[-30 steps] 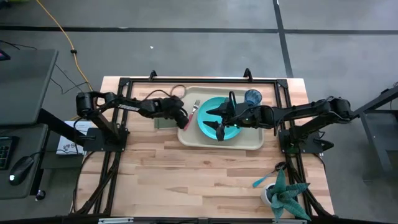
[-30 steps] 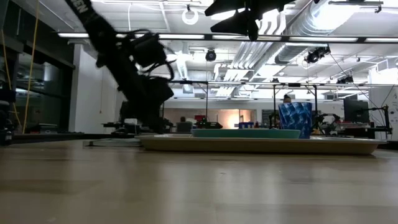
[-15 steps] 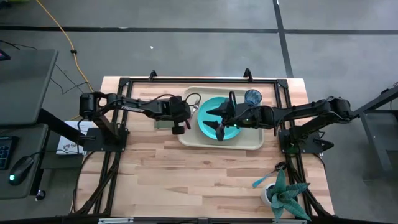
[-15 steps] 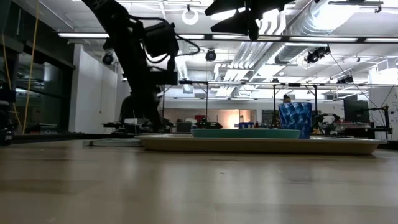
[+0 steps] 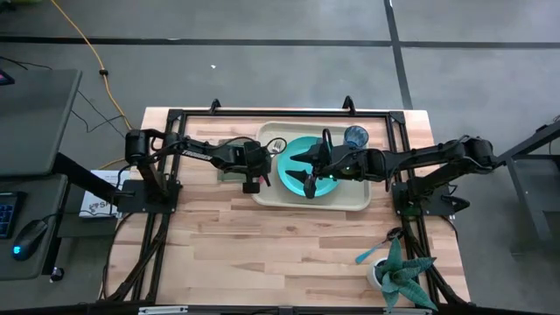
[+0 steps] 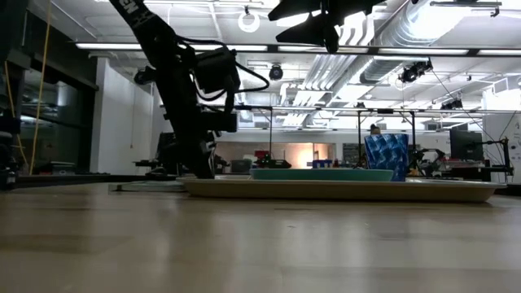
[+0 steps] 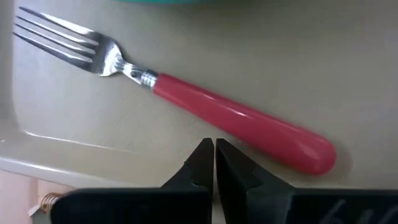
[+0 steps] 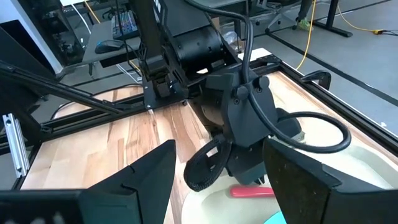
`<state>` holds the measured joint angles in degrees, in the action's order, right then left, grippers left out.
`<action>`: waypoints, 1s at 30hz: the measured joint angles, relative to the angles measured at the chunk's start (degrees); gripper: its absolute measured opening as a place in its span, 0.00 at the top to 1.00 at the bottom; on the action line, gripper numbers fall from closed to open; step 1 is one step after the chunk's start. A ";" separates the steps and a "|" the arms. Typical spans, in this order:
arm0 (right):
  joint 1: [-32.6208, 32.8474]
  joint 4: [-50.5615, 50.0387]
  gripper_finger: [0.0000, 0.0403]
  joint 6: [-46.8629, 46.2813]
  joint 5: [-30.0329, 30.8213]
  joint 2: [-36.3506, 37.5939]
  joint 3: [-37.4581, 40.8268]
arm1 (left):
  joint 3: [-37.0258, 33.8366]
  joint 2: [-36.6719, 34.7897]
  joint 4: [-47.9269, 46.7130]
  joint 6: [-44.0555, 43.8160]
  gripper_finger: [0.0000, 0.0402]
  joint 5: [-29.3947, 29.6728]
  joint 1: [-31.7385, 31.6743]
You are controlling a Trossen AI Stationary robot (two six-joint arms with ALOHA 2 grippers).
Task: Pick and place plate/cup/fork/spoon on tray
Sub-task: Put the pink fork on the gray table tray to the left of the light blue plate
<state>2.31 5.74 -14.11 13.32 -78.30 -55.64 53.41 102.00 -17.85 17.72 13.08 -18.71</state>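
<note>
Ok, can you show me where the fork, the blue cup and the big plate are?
fork (image 7: 239,118), left wrist view, on the middle of its pink-red handle.
cup (image 6: 386,156), low view, on its blue side wall.
plate (image 5: 293,156), high view, on a bare turquoise part near its left rim.

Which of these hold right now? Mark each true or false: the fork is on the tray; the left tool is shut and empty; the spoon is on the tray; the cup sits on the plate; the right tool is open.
1. The fork lies on the tray. True.
2. The left tool is shut and holds nothing. True.
3. The spoon is on the tray. False: it lies on the table beside the plant.
4. The cup sits on the plate. False: it stands beside the plate, on the tray.
5. The right tool is open, over the plate. True.
</note>
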 joint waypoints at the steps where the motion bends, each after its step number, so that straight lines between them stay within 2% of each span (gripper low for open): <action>1: 0.00 0.00 0.42 0.00 -0.01 0.00 0.00 | 0.00 0.26 0.06 0.04 1.00 0.00 0.08; 30: 0.00 0.07 0.42 0.00 0.00 0.00 0.00 | 0.07 0.52 0.11 -0.14 1.00 -0.81 7.29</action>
<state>2.31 5.80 -14.11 13.32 -78.30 -55.64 53.47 102.52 -17.74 17.58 12.27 -11.42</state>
